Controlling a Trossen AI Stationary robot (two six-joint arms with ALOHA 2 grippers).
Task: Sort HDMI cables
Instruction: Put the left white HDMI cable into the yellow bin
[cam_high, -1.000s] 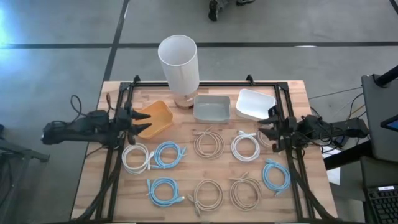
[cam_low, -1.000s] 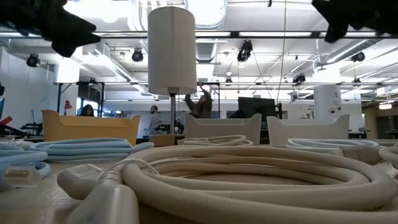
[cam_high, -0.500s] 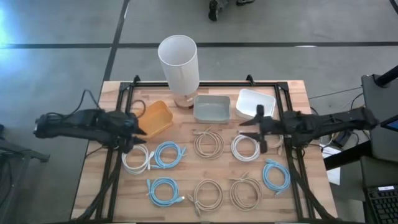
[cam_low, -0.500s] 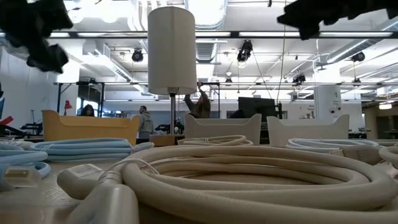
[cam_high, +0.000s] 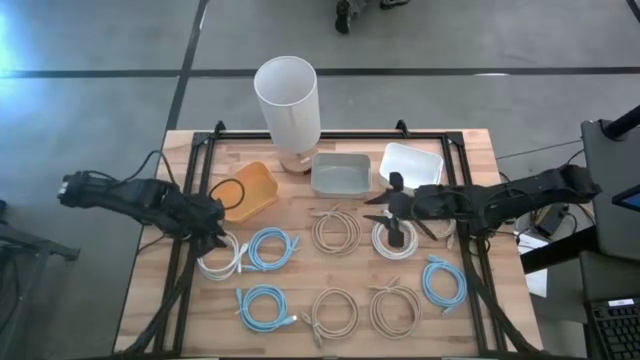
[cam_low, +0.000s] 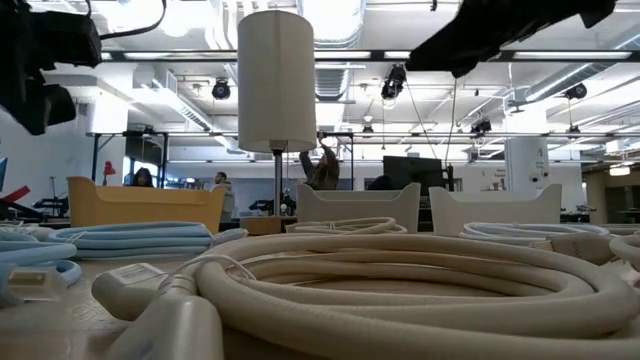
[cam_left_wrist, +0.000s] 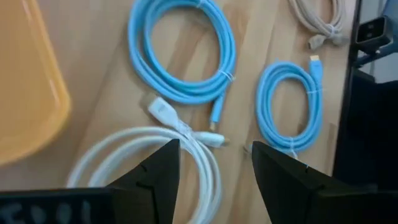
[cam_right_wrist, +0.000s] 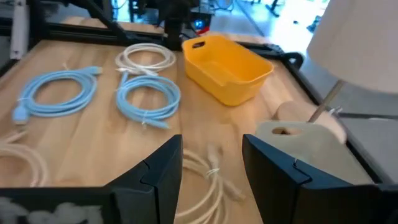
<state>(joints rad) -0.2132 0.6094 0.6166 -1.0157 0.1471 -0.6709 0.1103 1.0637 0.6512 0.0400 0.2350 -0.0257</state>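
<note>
- The right arm has swung inward from the table edge and the left toward the front over the last second; sorting looks about to start, nothing lifted yet.
- Left gripper (cam_high: 213, 236) now hangs over the white cable (cam_high: 218, 254), just front of the orange tray (cam_high: 250, 190); fingers spread, empty.
- Right gripper (cam_high: 390, 212) is above another white coil (cam_high: 394, 238), well right of the orange tray; fingers spread, empty.
- Remaining HDMI cables (cam_high: 336, 310) lie coiled, untouched.
- Low view: grippers mostly cut off at top; height above cables unclear.

Nine coiled cables lie on the worktop (cam_high: 470, 150) — three blue (cam_high: 270, 248), two white (cam_high: 218, 255), four beige (cam_high: 335, 231). Three trays — one orange (cam_high: 250, 190), one grey (cam_high: 340, 174), one white (cam_high: 410, 165). One tall white cylinder (cam_high: 288, 100).
</note>
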